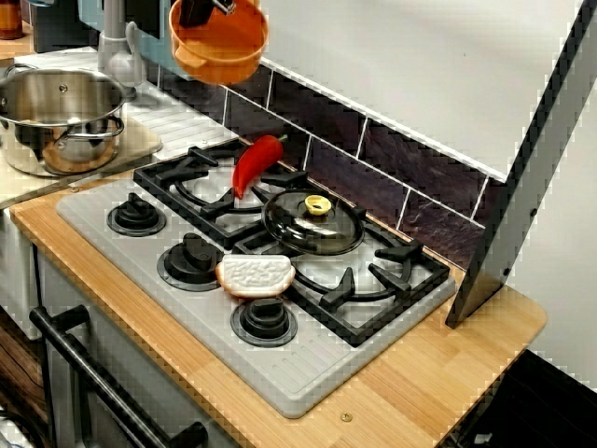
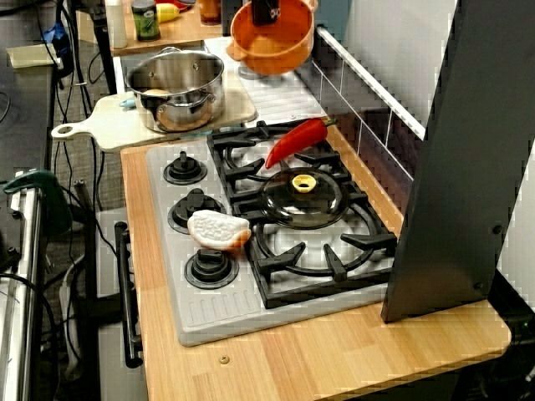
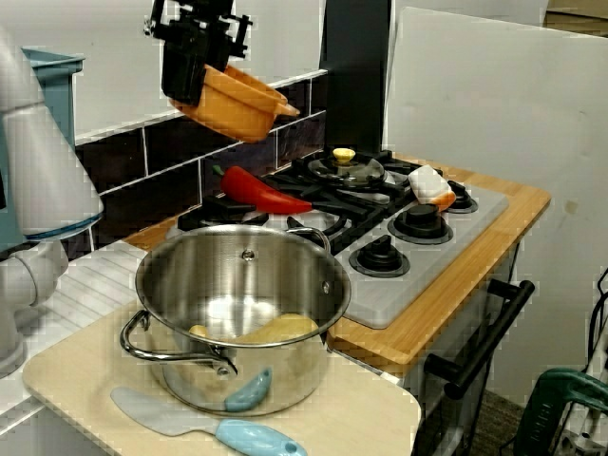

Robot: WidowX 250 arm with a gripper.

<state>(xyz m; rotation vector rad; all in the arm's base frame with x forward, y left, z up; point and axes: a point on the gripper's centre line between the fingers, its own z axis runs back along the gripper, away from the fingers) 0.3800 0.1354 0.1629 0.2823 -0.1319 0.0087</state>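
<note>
Sink-side view, nearest: a blue spatula (image 3: 218, 429) is laid on the cutting board (image 3: 366, 418), just beside the steel pot (image 3: 237, 313).
Steel pot: stood upright on the board; pale food pieces are seen inside.
Gripper (image 3: 185, 81): clamped on the rim of the orange pot (image 3: 242, 109), which is held tilted in the air above the ribbed drainer (image 3: 81, 285), near the tiled wall.
Hob (image 3: 418, 275): a red pepper (image 3: 261, 193) is lain across the nearest grate; a glass lid (image 3: 347, 171) and a bread slice (image 3: 429, 183) are set farther along.
Step in hand: judged a carry, with the orange pot clear of every surface.
Next move: a levelled pot and clearance over pepper and steel pot are judged necessary.
</note>
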